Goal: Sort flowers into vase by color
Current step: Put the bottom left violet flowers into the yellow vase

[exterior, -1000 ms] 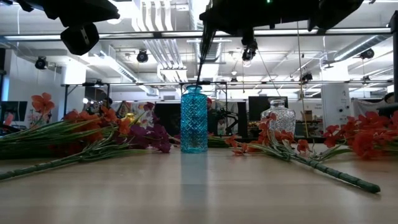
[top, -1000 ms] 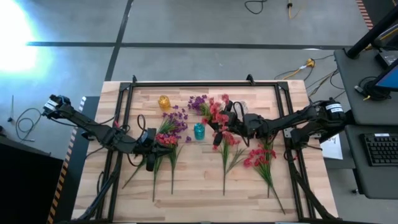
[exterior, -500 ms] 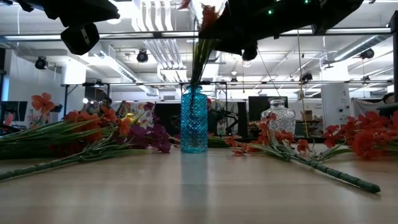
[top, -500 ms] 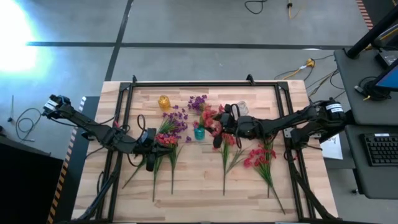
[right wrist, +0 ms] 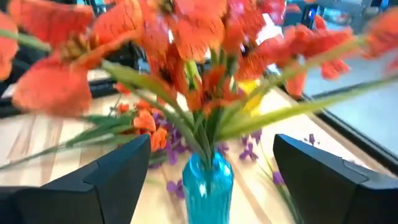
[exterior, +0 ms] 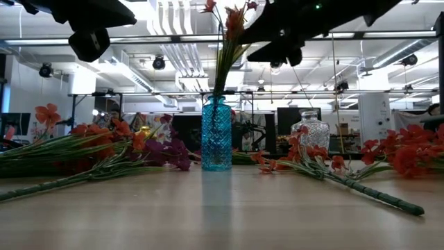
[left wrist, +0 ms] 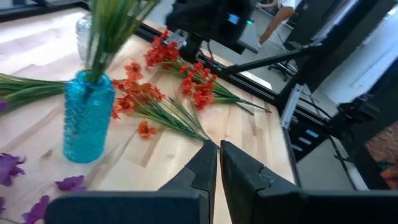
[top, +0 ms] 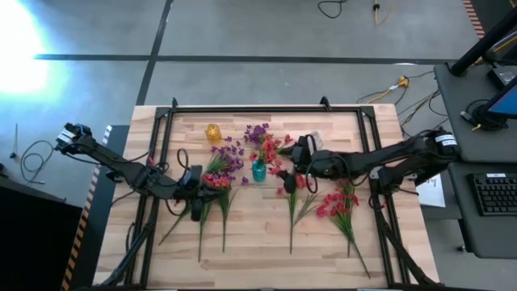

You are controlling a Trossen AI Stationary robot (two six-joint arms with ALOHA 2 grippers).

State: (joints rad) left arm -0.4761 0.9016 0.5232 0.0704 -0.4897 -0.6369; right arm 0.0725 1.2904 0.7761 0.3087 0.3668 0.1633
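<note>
Here the right arm reaches in from the table's right edge, stretched almost flat, its right gripper raised just beside the blue vase. Its fingers stand wide apart with nothing between them. Straight ahead of the open jaws, the vase holds a red sprig upright, stems down in the neck and blossoms fanned above the rim; the sprig is free of both fingers. In the low view the gripper hangs above the vase's top, off to one side of the blossoms.

The left arm waits over the left part of the table, its left gripper above the stems lying there. Its fingers are closed tip to tip, holding nothing. More red flowers lie flat below and beyond the right gripper; purple flowers lie on the vase's far side. A clear vase and a yellow vase stand farther back.
</note>
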